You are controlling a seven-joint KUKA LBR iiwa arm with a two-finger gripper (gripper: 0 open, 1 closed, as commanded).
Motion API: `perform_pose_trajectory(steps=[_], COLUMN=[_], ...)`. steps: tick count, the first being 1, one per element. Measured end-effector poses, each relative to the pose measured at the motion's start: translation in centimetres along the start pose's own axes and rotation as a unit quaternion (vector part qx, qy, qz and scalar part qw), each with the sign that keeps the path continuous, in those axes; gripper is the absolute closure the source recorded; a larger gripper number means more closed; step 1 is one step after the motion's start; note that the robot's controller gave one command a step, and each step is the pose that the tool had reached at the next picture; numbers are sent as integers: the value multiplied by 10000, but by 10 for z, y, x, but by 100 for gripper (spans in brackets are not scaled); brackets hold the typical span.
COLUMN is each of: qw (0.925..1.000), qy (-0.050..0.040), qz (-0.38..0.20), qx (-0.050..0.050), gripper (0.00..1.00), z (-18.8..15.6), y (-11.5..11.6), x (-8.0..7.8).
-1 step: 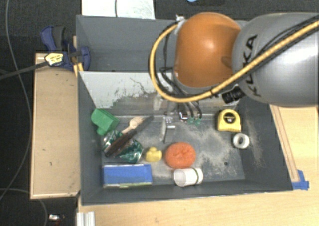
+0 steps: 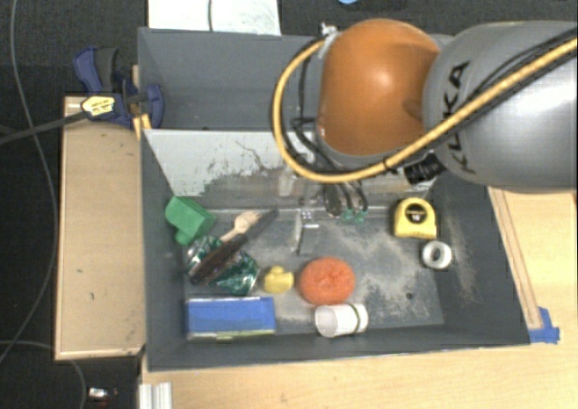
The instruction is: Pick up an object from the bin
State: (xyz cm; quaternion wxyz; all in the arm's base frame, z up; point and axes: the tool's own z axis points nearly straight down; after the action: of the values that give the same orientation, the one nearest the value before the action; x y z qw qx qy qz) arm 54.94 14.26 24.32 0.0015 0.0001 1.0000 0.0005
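We see the claw (image 2: 307,223) low in the middle of the bin (image 2: 209,73), under the arm's orange cover, over bare grey floor. We can't tell from this angle whether it's released or clenched, and we see nothing held in it.

Nearest things:
- orange ball (image 2: 325,279): just near-side of the claw, slightly left, apart from it
- brush (image 2: 231,241): dark bristles, pale wooden handle, lying tilted to the claw's left, handle end pointing toward it
- yellow lump (image 2: 278,282): touching the orange ball's left side

The rest:
- green block (image 2: 187,218) at far left
- teal crumpled piece (image 2: 238,275) beside the brush bristles
- blue slab (image 2: 230,316) along the near wall
- white cylinder (image 2: 340,319) on its side, near the orange ball
- yellow tape measure (image 2: 414,217) and white ring (image 2: 436,255) to the right, well apart from the claw
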Motion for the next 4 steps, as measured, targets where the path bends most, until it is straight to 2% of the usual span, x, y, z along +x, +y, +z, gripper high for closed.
perform_pose_trajectory(steps=[1, 2, 3, 4], qw=[9994, 9907, 9884, 9949], qy=[-21, -93, -1, -57], qz=[-342, -1360, -1516, -1005], qx=[-9, -14, 2, -54], gripper=[0, 0, 0, 0], z=[88, 81, 126, 167], y=[54, 108, 110, 98], x=[-5, -8, -2, 12])
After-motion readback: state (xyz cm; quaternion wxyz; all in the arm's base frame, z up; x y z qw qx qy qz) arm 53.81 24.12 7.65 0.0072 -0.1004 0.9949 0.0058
